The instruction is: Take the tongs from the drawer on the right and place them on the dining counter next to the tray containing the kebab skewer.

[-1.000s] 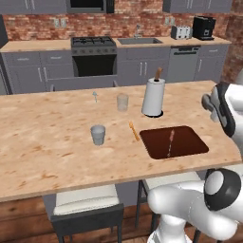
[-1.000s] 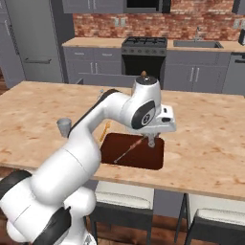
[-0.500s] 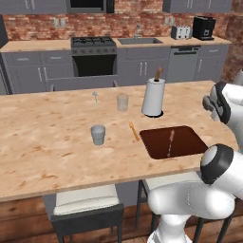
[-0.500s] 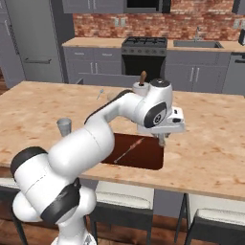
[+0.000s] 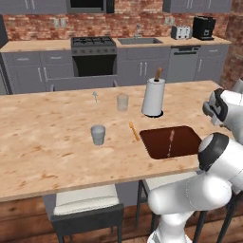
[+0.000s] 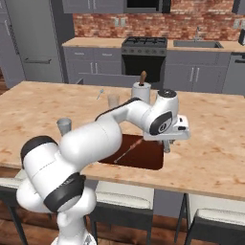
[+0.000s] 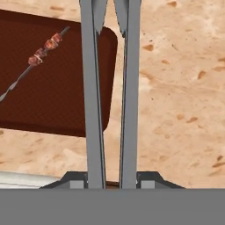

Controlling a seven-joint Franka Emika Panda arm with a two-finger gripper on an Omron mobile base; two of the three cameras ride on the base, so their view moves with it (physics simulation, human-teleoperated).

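We see the gripper [image 6: 166, 146] hanging over the peach-tan speckled stone worktop [image 6: 215, 143], its jaws pinching long grey metal tongs [image 7: 110, 88] whose two arms run up through the hand view. The tongs hang just beside the right corner of the shallow dark reddish-brown tray [image 7: 52, 79], in which lies the thin kebab skewer [image 7: 37, 55] with reddish pieces.

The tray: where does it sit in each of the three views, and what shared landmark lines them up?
Left base view: the tray lies right of centre at the dining counter's near edge.
Right base view: tray at centre, below the arm.
Hand view: tray at upper left.
Shared landmark: the kebab skewer inside it.
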